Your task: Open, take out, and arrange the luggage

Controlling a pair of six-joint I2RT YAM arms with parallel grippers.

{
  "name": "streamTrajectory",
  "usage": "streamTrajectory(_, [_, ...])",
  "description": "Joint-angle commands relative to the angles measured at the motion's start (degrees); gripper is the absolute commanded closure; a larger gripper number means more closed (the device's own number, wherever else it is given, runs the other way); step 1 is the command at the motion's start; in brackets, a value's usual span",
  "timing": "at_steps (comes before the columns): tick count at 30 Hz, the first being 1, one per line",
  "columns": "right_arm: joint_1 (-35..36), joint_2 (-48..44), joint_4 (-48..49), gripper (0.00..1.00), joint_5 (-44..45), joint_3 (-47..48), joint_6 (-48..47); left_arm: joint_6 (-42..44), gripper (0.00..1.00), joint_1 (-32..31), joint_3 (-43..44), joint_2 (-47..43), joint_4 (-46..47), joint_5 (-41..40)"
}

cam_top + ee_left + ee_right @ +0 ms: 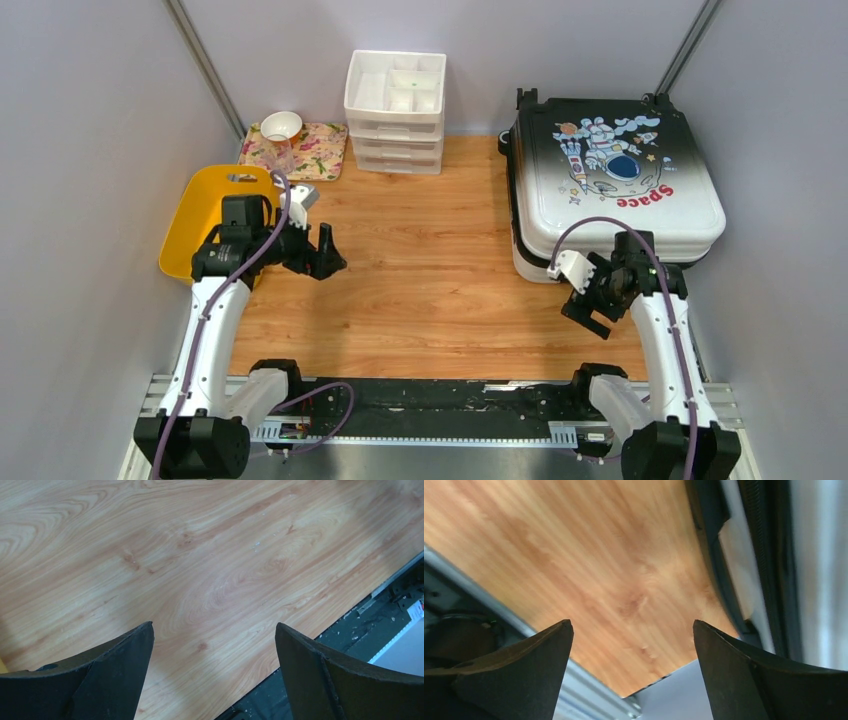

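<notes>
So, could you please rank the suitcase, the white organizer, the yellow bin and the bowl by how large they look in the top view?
1. Suitcase, clearly largest.
2. Organizer and yellow bin: they look alike, and the left arm hides part of the bin, so unranked.
3. Bowl, smallest.

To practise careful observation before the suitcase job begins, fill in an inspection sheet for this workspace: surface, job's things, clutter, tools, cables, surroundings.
Surface: wood-grain table, a few pale specks.
Job's things: luggage, closed, lying flat at far right, astronaut print up.
Clutter: yellow bin at the left edge; white drawer organizer at the back; floral mat with a white bowl on it.
Tools: left tool open, empty, over the table; right tool open, empty, beside the luggage's near edge, not touching it.
Cables: a purple cable loops along each arm; no snag seen.
Surroundings: grey walls; metal rail at the near edge.
</notes>
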Motion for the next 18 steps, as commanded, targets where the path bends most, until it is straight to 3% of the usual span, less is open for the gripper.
streamTrajectory(1, [-0.27,3.13,14.71,0.04,3.14,-1.86,-7.53,3.28,0.01,0.26,-0.01,0.59,1.78,5.97])
streamTrajectory(3, [-0.26,4.28,20.76,0.05,4.36,-3.79,-7.36,4.33,0.01,0.26,-0.54,0.24,2.05,6.68])
streamTrajectory(12, [-0.18,10.16,30.27,0.05,4.72,-8.54,-10.25,4.60,0.01,0.26,-3.44,-1.35,5.65,8.70])
streamTrajectory(18, [1.66,18.07,28.10,0.10,2.08,-6.53,-6.75,3.90,0.01,0.26,-3.53,-0.29,6.09,8.17])
